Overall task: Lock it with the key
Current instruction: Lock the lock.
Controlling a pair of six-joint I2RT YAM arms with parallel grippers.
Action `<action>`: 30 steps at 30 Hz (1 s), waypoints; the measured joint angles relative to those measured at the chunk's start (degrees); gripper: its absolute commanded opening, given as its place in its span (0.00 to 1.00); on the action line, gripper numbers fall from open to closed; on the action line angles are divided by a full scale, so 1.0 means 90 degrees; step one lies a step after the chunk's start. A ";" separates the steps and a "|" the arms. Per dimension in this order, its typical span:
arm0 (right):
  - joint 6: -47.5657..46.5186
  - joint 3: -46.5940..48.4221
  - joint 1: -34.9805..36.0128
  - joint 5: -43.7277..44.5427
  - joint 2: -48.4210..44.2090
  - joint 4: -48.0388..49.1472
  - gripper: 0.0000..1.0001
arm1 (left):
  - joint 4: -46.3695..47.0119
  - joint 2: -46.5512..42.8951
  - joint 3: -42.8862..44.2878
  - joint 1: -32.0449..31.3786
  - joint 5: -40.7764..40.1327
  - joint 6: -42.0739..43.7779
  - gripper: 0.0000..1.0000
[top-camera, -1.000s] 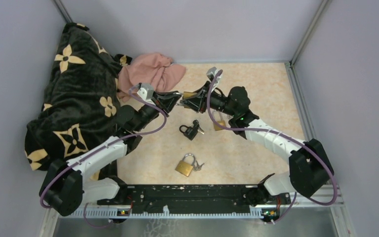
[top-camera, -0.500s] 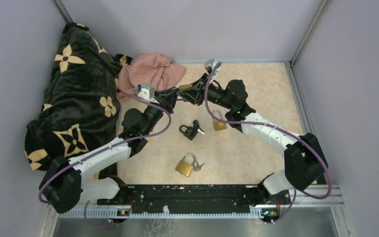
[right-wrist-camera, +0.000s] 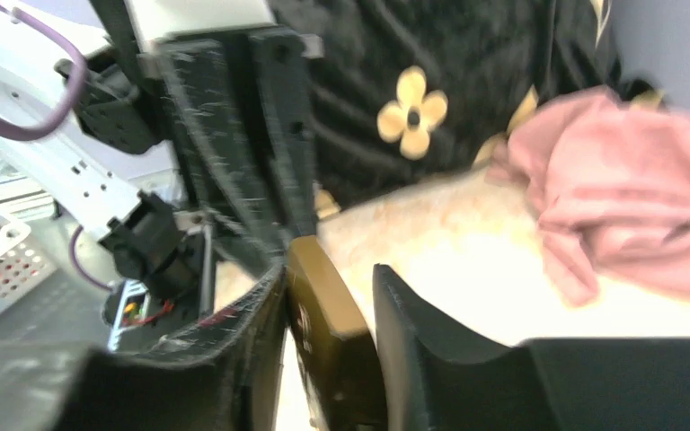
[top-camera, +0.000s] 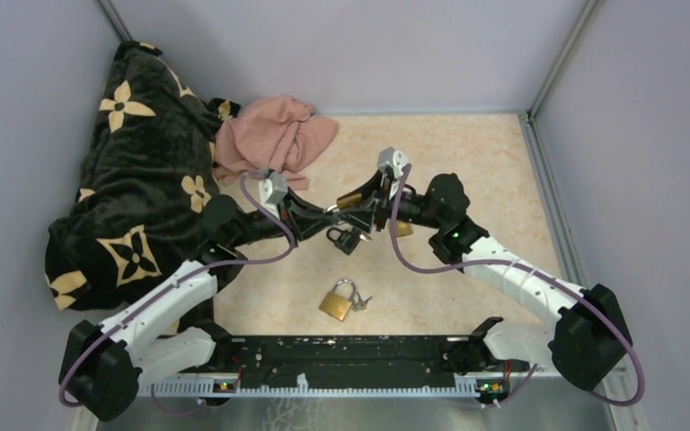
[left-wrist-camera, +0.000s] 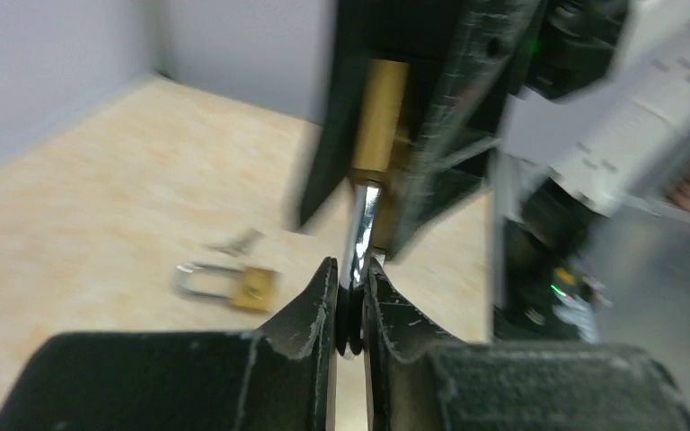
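Left wrist view first, the trainee says: the left gripper (left-wrist-camera: 350, 301) is clenched on the lock's silver shackle, and the shackle joins the top of the lock's brass body.

The engineer agrees, and adds that the right gripper (right-wrist-camera: 328, 301) grasps that lock, raised above the table (top-camera: 467, 153) between the two arms. Its own camera shows the brass body lying against one finger (right-wrist-camera: 234, 359), with a gap showing beside the other.

So what could spoil it, the trainee asks.

The engineer judges that one-sided hold the weak point. If the left arm pushes or twists the shackle, the lock may pivot or slide in the jaws. The shackle is pinched between the left fingers, so it could roll between the pads. How deep it sits cannot be told; the picture is blurred.

And if the lock slips out?

It would likely drop onto the black lock (top-camera: 345, 238) lying just below, the engineer reckons, and the shackle might pull free with it.
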 measured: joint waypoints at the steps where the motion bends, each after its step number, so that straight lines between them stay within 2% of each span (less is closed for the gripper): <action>1: -0.0102 -0.0175 0.0019 0.0007 -0.0080 -0.0109 0.65 | -0.0236 -0.0058 -0.0078 0.0012 0.0342 0.0024 0.00; 3: -0.0223 -0.0461 0.0024 0.0078 -0.0119 -0.0262 0.94 | -0.0551 -0.0163 -0.0248 -0.0053 0.0933 0.0053 0.00; 4: -0.0347 -0.0624 0.0029 0.0097 -0.0124 -0.0425 0.98 | -0.0709 -0.0204 -0.0338 -0.0080 0.1134 0.0068 0.00; 8: -0.0663 -0.1107 0.0066 -0.0032 -0.0206 -0.1226 0.98 | -0.1270 -0.0277 -0.0860 -0.0022 0.1630 0.0153 0.00; 10: -0.0840 -0.1302 0.0102 -0.0216 -0.0369 -0.1625 0.97 | -0.1613 -0.0376 -0.1105 0.0012 0.1756 0.0355 0.00; 13: -0.1192 -0.1530 0.0100 -0.0459 -0.0750 -0.2120 0.90 | -0.2067 -0.0532 -0.1333 0.0109 0.1819 0.0656 0.00; 18: -0.1542 -0.2013 0.0124 -0.0673 -0.1081 -0.2191 0.79 | -0.2278 -0.0724 -0.1418 0.0284 0.1899 0.0816 0.00; 22: -0.1569 -0.2798 0.0602 -0.0369 -0.0935 -0.1513 0.73 | -0.2208 -0.0848 -0.1418 0.0474 0.1972 0.0806 0.00; 25: -0.1409 -0.3184 0.0993 -0.0204 -0.0500 -0.0636 0.64 | -0.2098 -0.0867 -0.1418 0.0544 0.2021 0.0721 0.00; 30: -0.1110 -0.3254 0.1044 0.0051 0.0175 0.0461 0.61 | -0.2040 -0.0877 -0.1418 0.0576 0.2110 0.0619 0.00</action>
